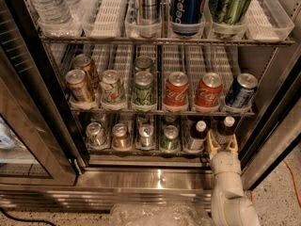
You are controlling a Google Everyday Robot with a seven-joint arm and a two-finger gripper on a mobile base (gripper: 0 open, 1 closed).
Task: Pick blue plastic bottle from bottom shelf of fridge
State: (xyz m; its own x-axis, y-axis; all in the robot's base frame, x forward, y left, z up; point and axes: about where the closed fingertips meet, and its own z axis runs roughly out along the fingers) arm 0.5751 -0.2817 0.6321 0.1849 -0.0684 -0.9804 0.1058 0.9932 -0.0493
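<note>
The fridge (275, 102) stands open with wire racks. On its bottom shelf (141, 150) are four rows of small cans and two white-capped dark bottles at the right. The blue plastic bottle (225, 128) is the rightmost one, upright at the front of its lane. My gripper (222, 145) reaches up from below right. Its pale fingers (211, 142) stand open on either side of this bottle's lower body and hide the label. The similar bottle (197, 134) stands just to the left.
The middle shelf holds several cans, among them two red Coca-Cola cans (176, 91) and a blue can (241, 91) right above the gripper. The fridge's right door frame (270, 140) is close beside my arm. A steel sill (155, 178) and crumpled clear plastic (155, 215) lie below.
</note>
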